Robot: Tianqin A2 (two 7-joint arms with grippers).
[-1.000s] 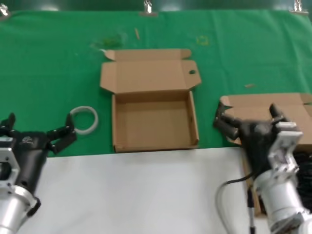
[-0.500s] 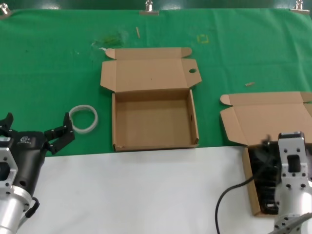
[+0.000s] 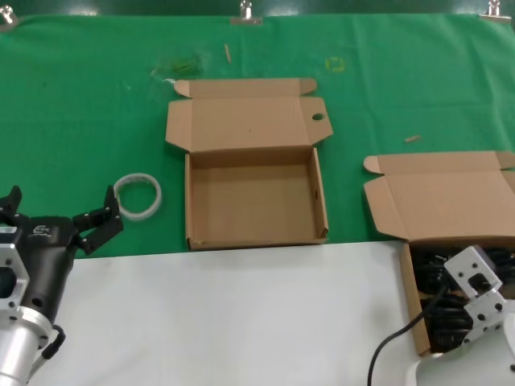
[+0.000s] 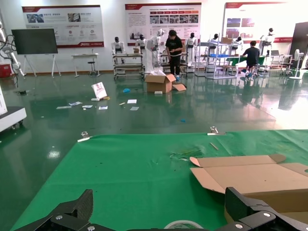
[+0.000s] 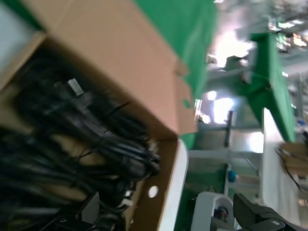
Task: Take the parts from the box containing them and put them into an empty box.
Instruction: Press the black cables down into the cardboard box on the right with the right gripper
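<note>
We lower the right gripper [image 5: 168, 219], fingers spread, into the full box [image 3: 414, 310] over the cables [image 5: 72, 139], probably to grasp one. Left gripper [image 3: 60, 215] waits open, near left; empty box [image 3: 320, 201] centre.

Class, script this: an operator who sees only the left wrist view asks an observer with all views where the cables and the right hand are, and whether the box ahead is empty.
Operator: Where are the cables?
Observer: Piled in the right box; the cables fill it.
Operator: And the right hand?
Observer: The right hand is open just over the cables, gripping none.
Operator: My left hand waits open. Is the box ahead empty?
Observer: Yes, the head view shows the box ahead with a bare floor.
</note>
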